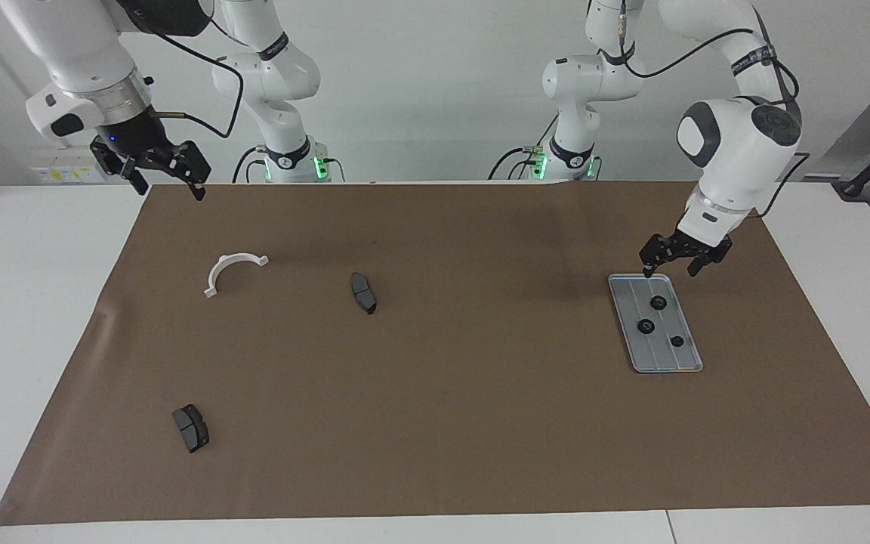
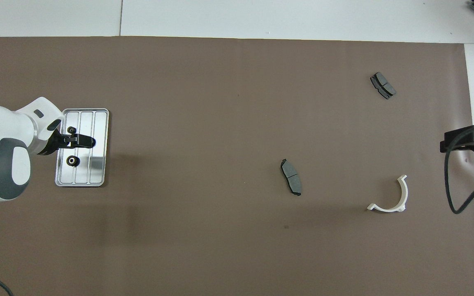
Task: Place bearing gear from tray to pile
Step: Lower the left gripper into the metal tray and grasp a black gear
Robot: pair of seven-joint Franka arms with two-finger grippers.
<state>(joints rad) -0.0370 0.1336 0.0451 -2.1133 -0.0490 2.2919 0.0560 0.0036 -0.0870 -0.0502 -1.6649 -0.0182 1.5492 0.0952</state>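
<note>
Dark grey curved brake-pad piece of the pile farthest from robots, three small black bearing gears untouched in flat silver-grey ridged metal tray under wide, empty left tool: likely reach step, calls next for descending onto one gear; right tool waiting wide above surface's edge.

White table: brown mat carrying tray, bracket

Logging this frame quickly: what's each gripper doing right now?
Left gripper: open, empty, over the tray.
Right gripper: open, empty, waiting raised.
</note>
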